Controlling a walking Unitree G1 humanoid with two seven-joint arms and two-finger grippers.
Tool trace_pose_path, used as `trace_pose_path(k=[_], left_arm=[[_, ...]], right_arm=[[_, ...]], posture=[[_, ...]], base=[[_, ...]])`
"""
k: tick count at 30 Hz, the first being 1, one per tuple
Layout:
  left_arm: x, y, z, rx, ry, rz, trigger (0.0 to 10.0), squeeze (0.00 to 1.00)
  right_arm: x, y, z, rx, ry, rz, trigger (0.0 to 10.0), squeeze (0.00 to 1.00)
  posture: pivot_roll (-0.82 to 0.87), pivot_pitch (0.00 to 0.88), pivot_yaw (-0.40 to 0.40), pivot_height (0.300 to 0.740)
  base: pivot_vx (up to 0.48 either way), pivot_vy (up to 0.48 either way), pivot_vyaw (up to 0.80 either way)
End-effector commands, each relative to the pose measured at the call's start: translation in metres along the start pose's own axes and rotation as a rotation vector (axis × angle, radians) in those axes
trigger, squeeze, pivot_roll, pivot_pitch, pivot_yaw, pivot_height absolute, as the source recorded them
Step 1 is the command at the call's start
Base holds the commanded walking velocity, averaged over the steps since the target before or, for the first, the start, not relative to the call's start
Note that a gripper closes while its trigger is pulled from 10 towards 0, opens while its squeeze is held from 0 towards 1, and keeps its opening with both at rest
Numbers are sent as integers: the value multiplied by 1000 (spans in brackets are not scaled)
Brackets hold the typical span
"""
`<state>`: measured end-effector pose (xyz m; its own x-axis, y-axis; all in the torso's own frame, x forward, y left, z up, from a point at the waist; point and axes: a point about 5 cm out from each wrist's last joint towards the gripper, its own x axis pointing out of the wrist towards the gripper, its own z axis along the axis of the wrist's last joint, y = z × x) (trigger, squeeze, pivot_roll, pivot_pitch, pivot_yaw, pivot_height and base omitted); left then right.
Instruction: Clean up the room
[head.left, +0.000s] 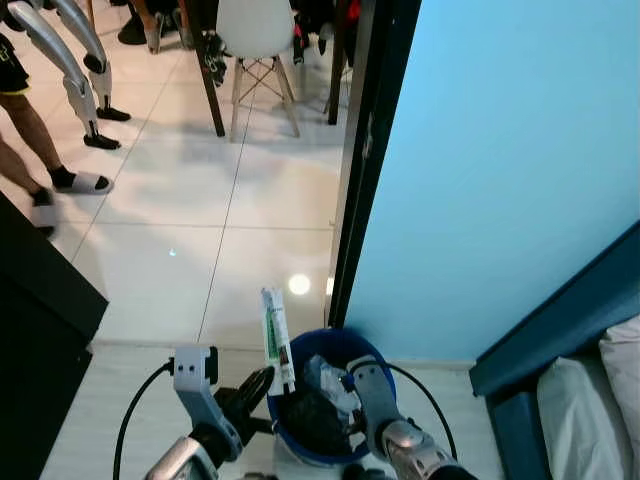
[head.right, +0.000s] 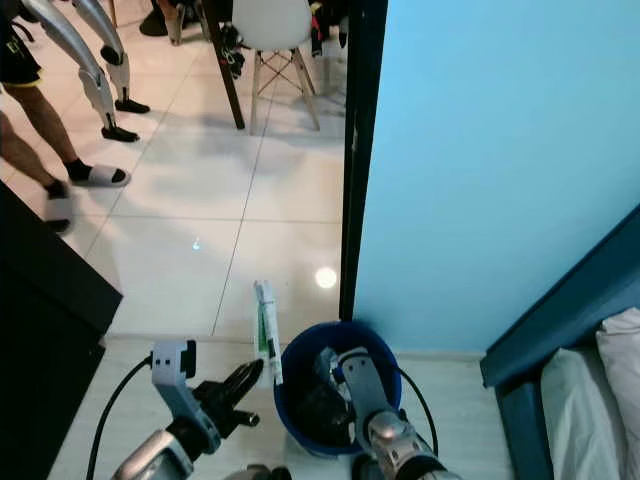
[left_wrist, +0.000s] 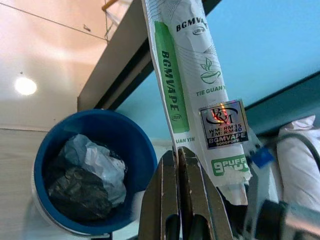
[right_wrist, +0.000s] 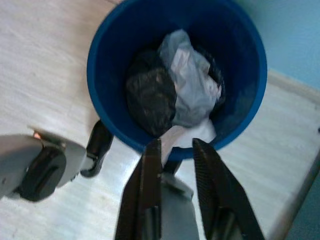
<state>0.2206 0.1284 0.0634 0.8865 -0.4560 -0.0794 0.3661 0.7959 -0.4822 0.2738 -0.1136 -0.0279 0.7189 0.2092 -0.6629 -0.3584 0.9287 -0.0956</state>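
Observation:
A blue bin (head.left: 334, 342) stands on the pale floor against the blue wall, holding a black bag (right_wrist: 150, 90) and a crumpled grey plastic bag (right_wrist: 192, 82). My left gripper (head.left: 262, 385) is shut on the lower end of a long white and green vape packet (head.left: 275, 335), held upright just left of the bin's rim. In the left wrist view the packet (left_wrist: 195, 100) rises from the closed fingers (left_wrist: 167, 200) beside the bin (left_wrist: 125, 145). My right gripper (right_wrist: 175, 145) hovers open over the bin's near rim (right_wrist: 105, 45), above a bit of white paper (right_wrist: 192, 135).
A black door frame (head.left: 365, 150) and a blue wall (head.left: 500, 180) stand behind the bin. A bed with pillows (head.left: 585, 400) is at the right, a black cabinet (head.left: 40, 320) at the left. Beyond are tiles, a white chair (head.left: 260, 50), a person's legs (head.left: 30, 130) and another robot's legs (head.left: 85, 70).

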Motion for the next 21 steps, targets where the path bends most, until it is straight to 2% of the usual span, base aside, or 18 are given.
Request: trace_pose_path(k=[1,8,12,13,14,15,16,17,19,20,21], left_arm=[[-8,5,-3,-1,31,26,10000,0],[-7,7,-2,-1,34,31,10000,0],[-1,5,-3,-11,43,-3,10000,0],[2,3,-5,-18,58,-29,10000,0],[2,3,-5,-18,58,-29,10000,0],[6,-1,-12,-13,109,-81,10000,0],[11,-3,-25,17,200,-134,10000,0],[11,-3,-25,17,200,-134,10000,0],[23,3,-51,158,381,-173,10000,0],[23,3,-51,158,381,-173,10000,0],[27,8,-58,208,430,-169,10000,0]], right_arm=[[0,4,-2,13,-6,8,10000,1000],[1,0,6,17,-36,-4,10000,1000],[-1,-10,6,40,-43,-42,10000,1000],[-1,-15,2,58,-28,-56,10000,0],[-1,-15,2,58,-28,-56,10000,0],[-3,-22,-4,96,-11,-88,10000,0],[-6,-30,-10,139,5,-112,10000,0],[-6,-30,-10,139,5,-112,10000,0],[-13,-45,-28,182,39,-166,10000,0],[-13,-45,-28,182,39,-166,10000,0],[-15,-49,-34,187,52,-182,10000,0]], posture=[[130,325,17,740],[128,312,12,740],[103,281,-4,740],[99,277,-5,740],[99,277,-5,740],[76,263,-11,740],[48,246,-16,740],[48,246,-16,740],[11,225,-17,740],[11,225,-17,740],[11,225,-17,740]], base=[[0,0,0],[0,0,0],[0,0,0],[0,0,0],[0,0,0],[0,0,0],[0,0,-788],[0,0,-788],[0,0,-800],[0,0,-800],[0,0,-800]])
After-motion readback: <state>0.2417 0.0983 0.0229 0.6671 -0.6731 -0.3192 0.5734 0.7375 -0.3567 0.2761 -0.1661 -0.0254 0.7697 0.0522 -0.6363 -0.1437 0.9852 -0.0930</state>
